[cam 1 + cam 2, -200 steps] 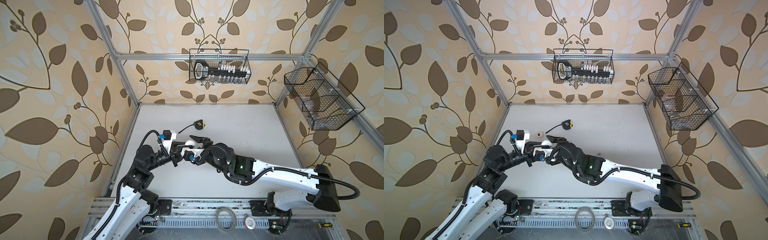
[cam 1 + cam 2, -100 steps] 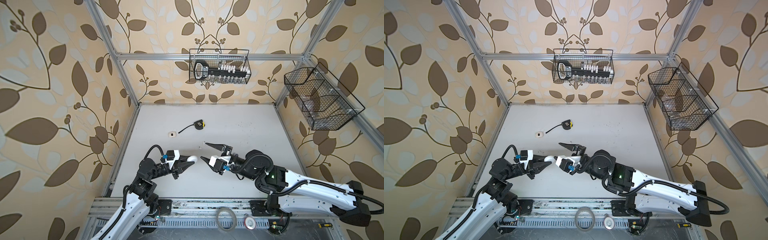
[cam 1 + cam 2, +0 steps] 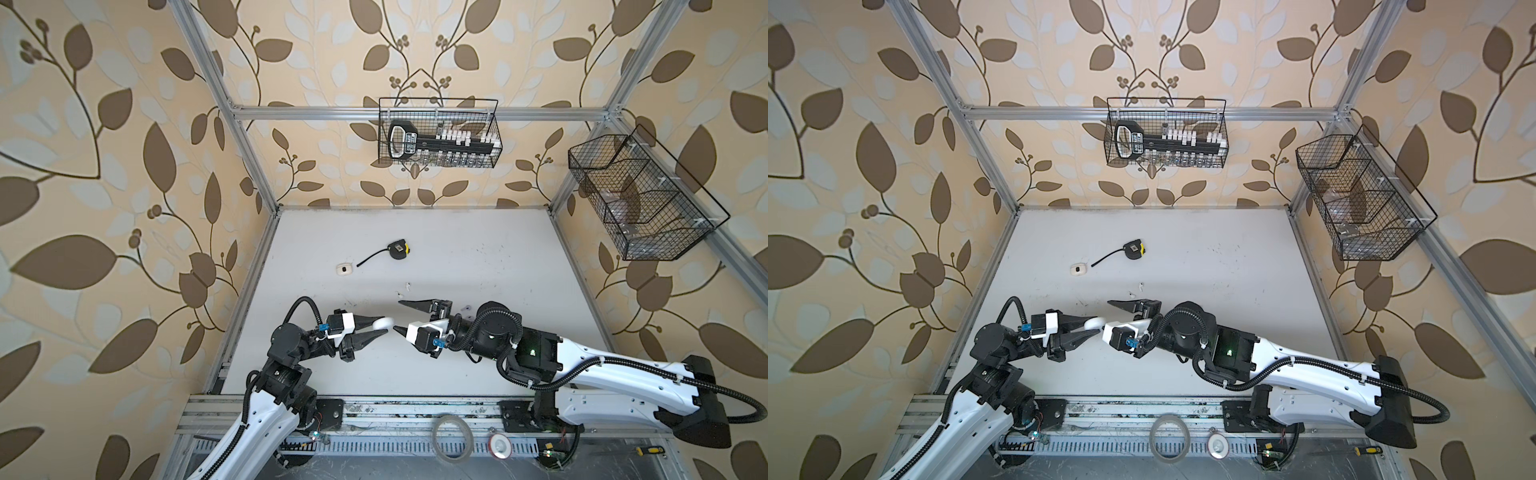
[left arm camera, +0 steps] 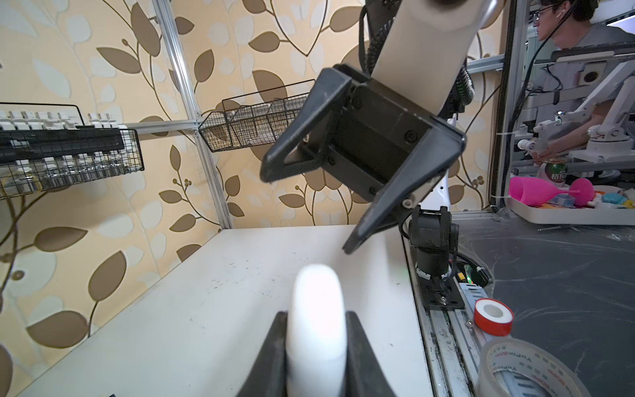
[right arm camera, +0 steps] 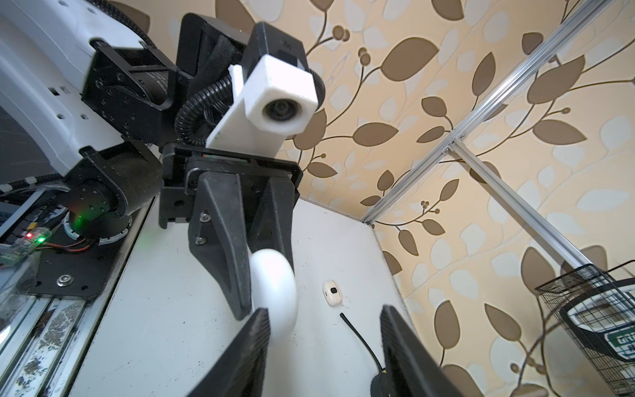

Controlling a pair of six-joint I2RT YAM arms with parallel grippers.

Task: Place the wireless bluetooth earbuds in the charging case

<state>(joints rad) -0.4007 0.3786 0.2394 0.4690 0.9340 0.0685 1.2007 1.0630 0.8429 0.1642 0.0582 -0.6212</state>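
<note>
Both top views: the left gripper [image 3: 383, 326] pinches a white case [image 3: 385, 321]; the right gripper [image 3: 397, 315] faces it, jaws spread, one fingertip just beside the case. Earbuds [image 3: 408, 286] lie on the table [image 3: 498, 266] just beyond the right jaws' other finger.

Left wrist: the case [image 4: 316, 326] sits clamped between both fingers [image 4: 360, 354], the right gripper [image 4: 305, 212] gaping past it.

Right wrist: the case [image 5: 275, 292] is at one spread finger's tip; a second case [image 5: 332, 292] lies farther off, beyond the gap.
</note>
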